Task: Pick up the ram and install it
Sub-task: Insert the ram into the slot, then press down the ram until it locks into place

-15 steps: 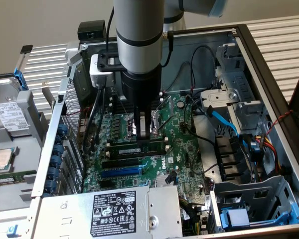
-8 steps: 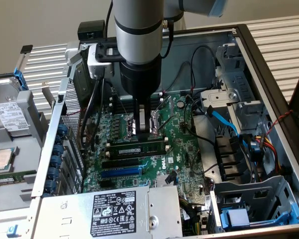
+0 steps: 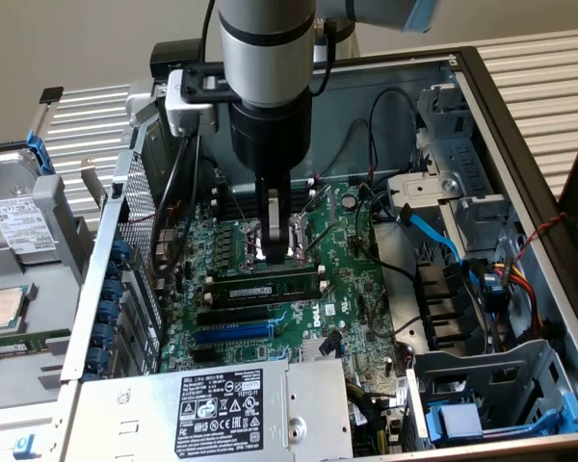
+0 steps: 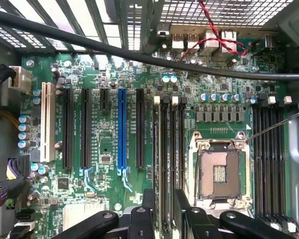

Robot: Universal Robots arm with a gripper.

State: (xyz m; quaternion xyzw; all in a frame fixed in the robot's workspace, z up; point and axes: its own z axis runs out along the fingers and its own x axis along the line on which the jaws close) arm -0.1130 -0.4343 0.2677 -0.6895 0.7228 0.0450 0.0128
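The ram (image 3: 265, 289), a thin green stick with dark chips and a white label, stands seated in a memory slot (image 3: 266, 280) beside the CPU socket (image 3: 270, 252). Directly above, the arm's fingers (image 3: 297, 234) hang vertically, slightly apart and empty (image 3: 282, 236).

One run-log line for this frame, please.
tool: open, holding nothing | position: hovering over ram | ram: standing in a black memory slot beside CPU socket
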